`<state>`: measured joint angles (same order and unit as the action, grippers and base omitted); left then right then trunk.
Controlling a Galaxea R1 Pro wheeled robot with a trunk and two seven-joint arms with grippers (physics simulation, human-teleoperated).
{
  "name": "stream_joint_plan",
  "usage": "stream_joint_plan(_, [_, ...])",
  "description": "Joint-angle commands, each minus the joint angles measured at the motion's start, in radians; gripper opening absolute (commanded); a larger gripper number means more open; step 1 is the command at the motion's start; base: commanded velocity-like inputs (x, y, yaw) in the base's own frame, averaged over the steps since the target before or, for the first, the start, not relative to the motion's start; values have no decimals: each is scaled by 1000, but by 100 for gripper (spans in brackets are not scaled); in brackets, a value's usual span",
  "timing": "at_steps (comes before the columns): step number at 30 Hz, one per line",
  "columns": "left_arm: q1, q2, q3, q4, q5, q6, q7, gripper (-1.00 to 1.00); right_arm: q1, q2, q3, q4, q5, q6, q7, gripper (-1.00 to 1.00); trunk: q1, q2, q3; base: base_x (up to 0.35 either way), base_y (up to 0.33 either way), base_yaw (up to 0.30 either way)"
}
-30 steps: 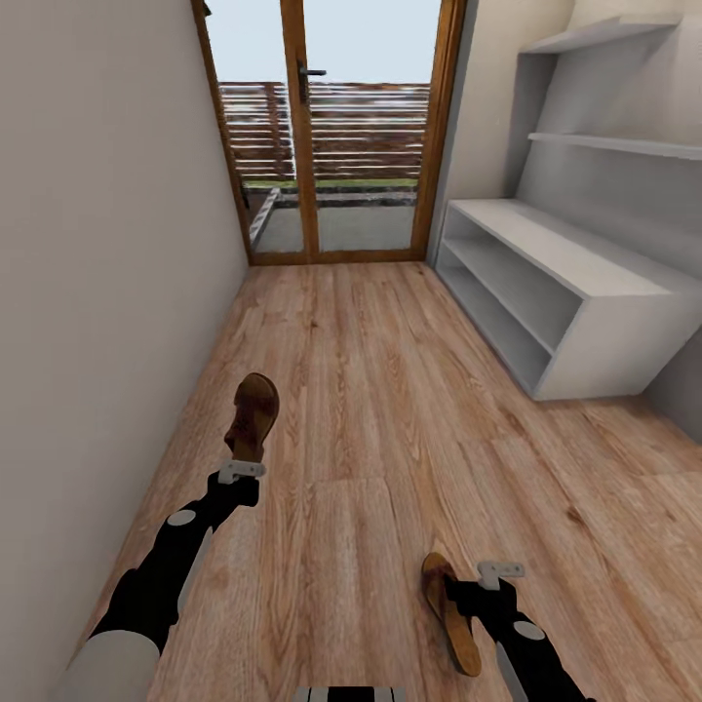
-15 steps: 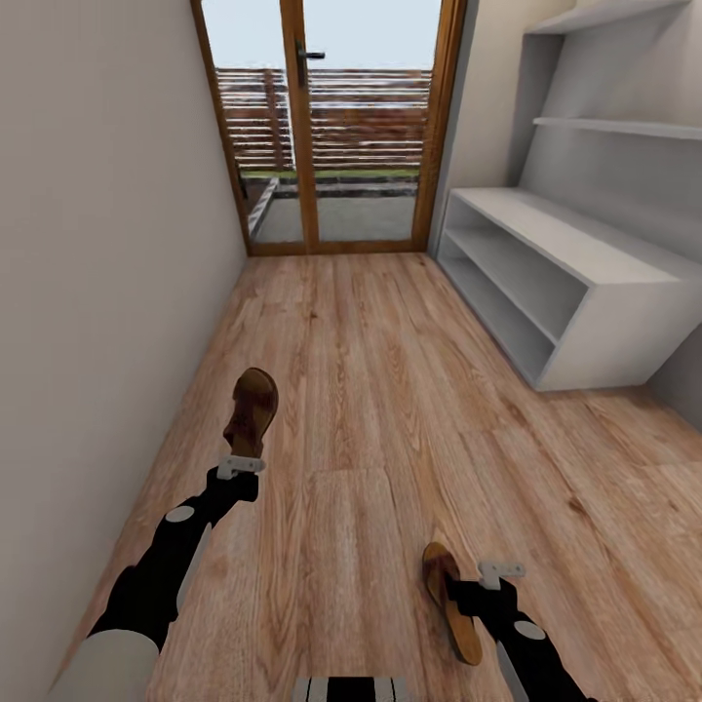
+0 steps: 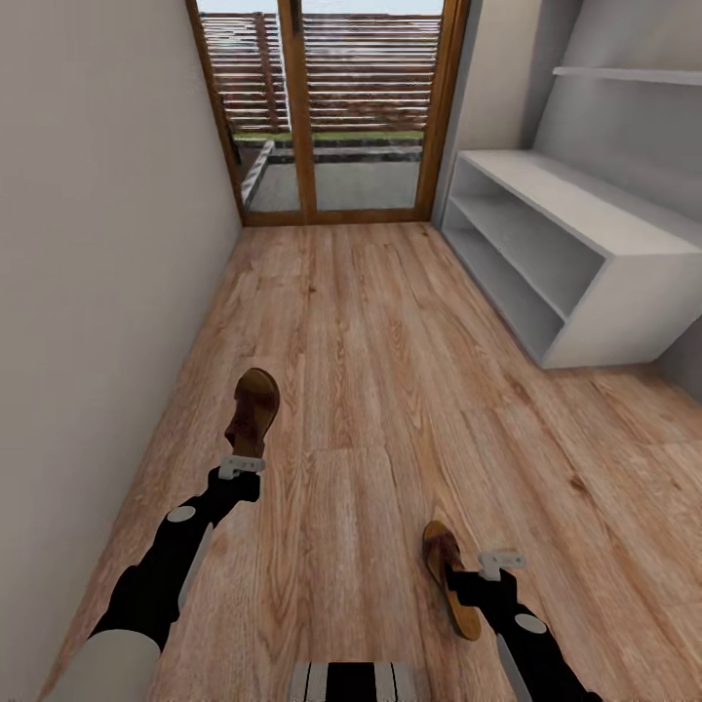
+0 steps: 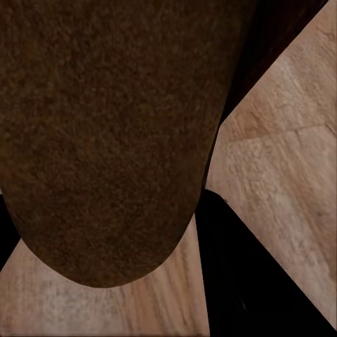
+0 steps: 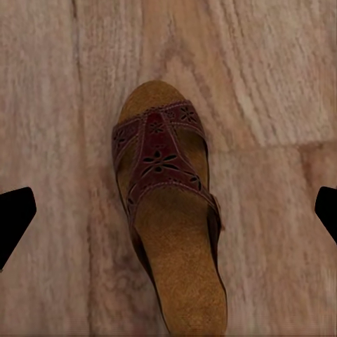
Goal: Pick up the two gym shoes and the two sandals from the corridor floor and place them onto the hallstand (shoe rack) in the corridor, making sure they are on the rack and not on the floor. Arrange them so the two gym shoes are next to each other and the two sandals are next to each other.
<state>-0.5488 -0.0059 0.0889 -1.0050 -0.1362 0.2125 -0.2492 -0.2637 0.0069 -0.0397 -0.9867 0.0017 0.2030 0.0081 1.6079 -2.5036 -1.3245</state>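
Jaws of only the left arm pinch a sandal: the left gripper (image 3: pixel 241 466) lifts a sandal (image 3: pixel 253 412) lengthwise ahead, the right gripper (image 3: pixel 499 562) is open above another (image 3: pixel 449 589) on the floor; the hallstand (image 3: pixel 575 249) lies ahead-right, nearer the right arm.

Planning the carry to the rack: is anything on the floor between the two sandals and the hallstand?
Nothing visible. Bare corridor floor runs from the left sandal and right sandal to the hallstand, whose top and visible shelf space look free.
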Motion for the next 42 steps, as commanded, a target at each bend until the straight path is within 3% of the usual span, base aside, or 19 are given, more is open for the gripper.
stream_joint_plan(1, [0, -1, 3, -2, -13, 4, -10, -100, 0, 1, -2, -4, 0, 6, 1, 100, 0, -1, -6, 0, 0, 0])
stream_joint_plan(20, [0, -2, 3, -2, -13, 4, -10, -100, 0, -6, 0, 16, 4, -2, 1, 100, 9, -5, -110, 0, 0, 0])
stream_joint_plan(28, [-1, -3, -19, -4, -13, 7, -9, -100, 0, -20, -3, 132, 3, -176, 2, 100, 12, -7, -152, 0, 0, 0])
stream_joint_plan(33, [-3, -3, -58, -22, -13, 9, -7, -100, 0, -21, -3, 141, 2, -210, 2, 100, 12, -7, -154, 0, 0, 0])
stream_joint_plan(42, [-1, -3, -69, -53, -13, 11, -7, -100, 0, -21, -3, 143, 1, -217, 3, 100, 12, -7, -155, 14, 0, 0])
